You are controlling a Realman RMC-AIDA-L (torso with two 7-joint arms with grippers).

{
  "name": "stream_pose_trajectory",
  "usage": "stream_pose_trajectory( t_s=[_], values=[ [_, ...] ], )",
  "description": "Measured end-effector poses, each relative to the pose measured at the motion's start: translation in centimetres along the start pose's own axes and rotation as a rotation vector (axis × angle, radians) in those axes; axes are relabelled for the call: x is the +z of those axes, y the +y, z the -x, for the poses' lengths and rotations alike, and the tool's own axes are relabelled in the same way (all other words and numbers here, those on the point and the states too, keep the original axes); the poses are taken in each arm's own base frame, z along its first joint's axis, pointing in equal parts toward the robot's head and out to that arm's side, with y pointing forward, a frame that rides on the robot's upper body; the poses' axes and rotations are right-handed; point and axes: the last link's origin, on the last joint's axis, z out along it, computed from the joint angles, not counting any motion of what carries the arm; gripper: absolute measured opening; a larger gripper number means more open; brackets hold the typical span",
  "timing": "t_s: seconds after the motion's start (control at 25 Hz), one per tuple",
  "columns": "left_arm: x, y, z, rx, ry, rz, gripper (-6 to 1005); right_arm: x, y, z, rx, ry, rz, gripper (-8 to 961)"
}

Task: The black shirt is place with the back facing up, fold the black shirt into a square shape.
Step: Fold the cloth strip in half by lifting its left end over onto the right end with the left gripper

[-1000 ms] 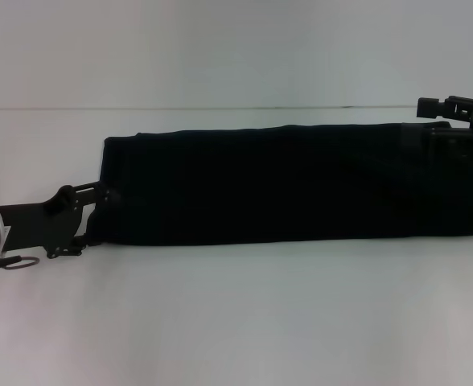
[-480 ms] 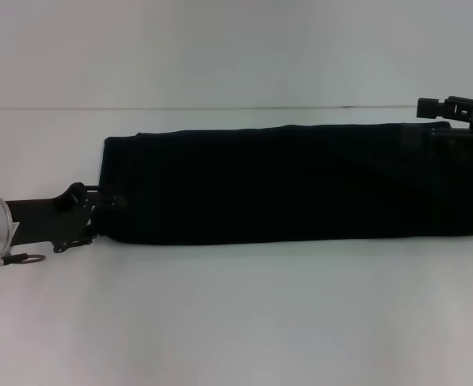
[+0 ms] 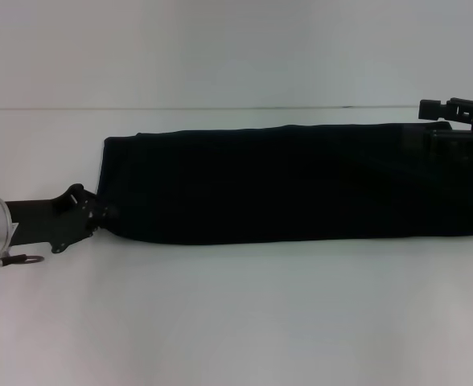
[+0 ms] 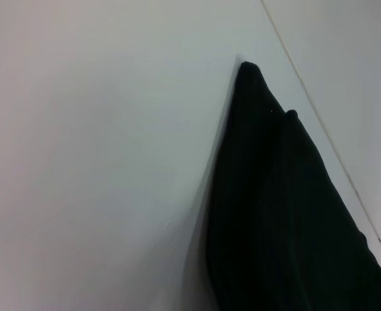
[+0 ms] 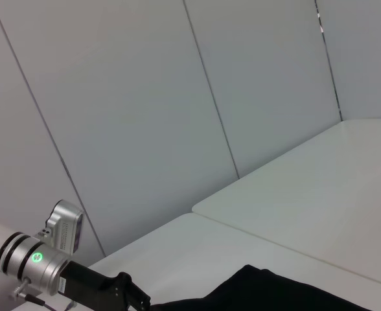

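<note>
Tools at both ends: our left tool (image 3: 101,214) meets the near-left corner of the long, folded plain black cloth shirt (image 3: 293,183) on the white worktop (image 3: 236,314); right tool (image 3: 454,121) open above its far-right end; left grip not discernible.

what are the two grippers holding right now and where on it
Cannot be told for the left gripper. The left gripper meets the black shirt's left end, the right gripper hovers open above its right end.

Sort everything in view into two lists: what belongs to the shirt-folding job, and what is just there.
Part of the job:
- black shirt, folded into a long band
- left gripper, at the band's near left corner
- right gripper, above the band's far right end

Just there:
- white table
- panelled wall
</note>
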Motion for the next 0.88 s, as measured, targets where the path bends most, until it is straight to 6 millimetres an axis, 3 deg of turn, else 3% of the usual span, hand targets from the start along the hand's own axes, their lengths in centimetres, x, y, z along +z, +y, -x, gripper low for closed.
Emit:
stream_pose_trajectory(
  t_s=[0.28, 0.36, 0.68, 0.88],
  values=[
    [-0.1, -0.2, 0.1, 0.009, 0.000, -0.004, 154, 0.1, 0.0, -0.1, 0.002, -0.001, 0.000, 944],
    [-0.1, -0.3, 0.1, 0.017, 0.001, -0.004, 24, 0.1, 0.0, -0.1, 0.006, -0.002, -0.001, 944],
    [-0.9, -1.0, 0.1, 0.075, 0.013, 0.005, 23, 0.5, -0.1, -0.3, 0.022, -0.022, -0.013, 945],
    [-3.0, -2.8, -0.1, 0.095, 0.043, -0.015, 23, 1.3, -0.2, -0.2, 0.035, -0.038, -0.017, 944]
  ],
)
